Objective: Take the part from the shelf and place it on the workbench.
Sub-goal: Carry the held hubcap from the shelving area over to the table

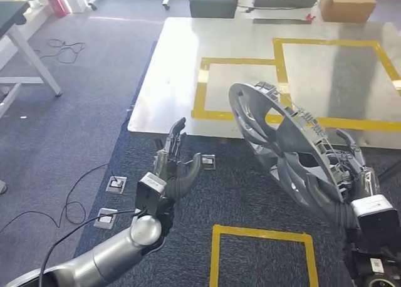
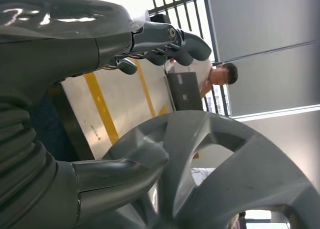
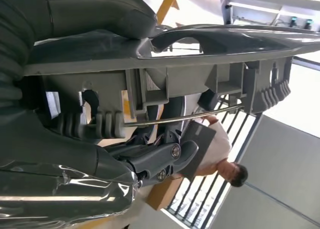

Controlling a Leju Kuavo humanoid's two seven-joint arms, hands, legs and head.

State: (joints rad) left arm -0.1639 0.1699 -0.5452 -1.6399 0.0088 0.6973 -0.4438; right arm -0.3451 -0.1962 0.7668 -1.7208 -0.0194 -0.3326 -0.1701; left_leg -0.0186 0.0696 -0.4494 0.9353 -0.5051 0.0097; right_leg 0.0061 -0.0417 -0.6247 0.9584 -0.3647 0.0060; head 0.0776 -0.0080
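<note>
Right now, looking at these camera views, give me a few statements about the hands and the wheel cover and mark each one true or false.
1. The right hand grips the grey wheel cover by its rim. True.
2. The left hand also holds the wheel cover. False: it holds nothing, fingers apart, clear of the cover.
3. The cover lies flat on the metal platform. False: it is tilted in the air, in front of the platform.
4. Yellow tape marks squares on the platform. True.
5. A cardboard box sits beyond the platform. True.
</note>
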